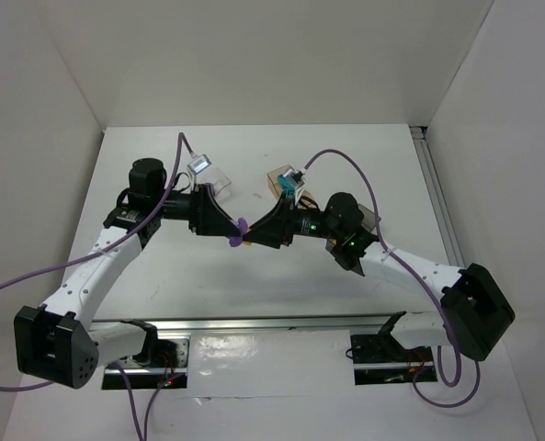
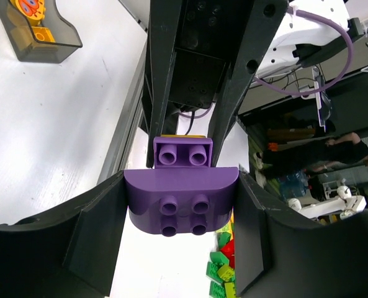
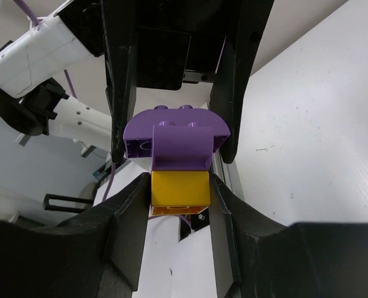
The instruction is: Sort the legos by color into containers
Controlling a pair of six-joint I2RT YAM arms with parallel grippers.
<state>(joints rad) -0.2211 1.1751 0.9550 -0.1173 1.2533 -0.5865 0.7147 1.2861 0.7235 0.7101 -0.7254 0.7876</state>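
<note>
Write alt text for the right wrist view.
The right fingers clamp a yellow brick joined to purple bricks; the left fingers grip the purple bricks from the opposite side. White table fills the picture's right side.

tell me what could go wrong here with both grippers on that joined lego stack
1. The small purple brick sits between the rounded purple brick in the left gripper and the yellow brick in the right gripper; pulling may leave it stuck to yellow, mixing colours.
2. The stack hangs in mid-air, so a slipped grip could drop a brick onto the table.
</note>
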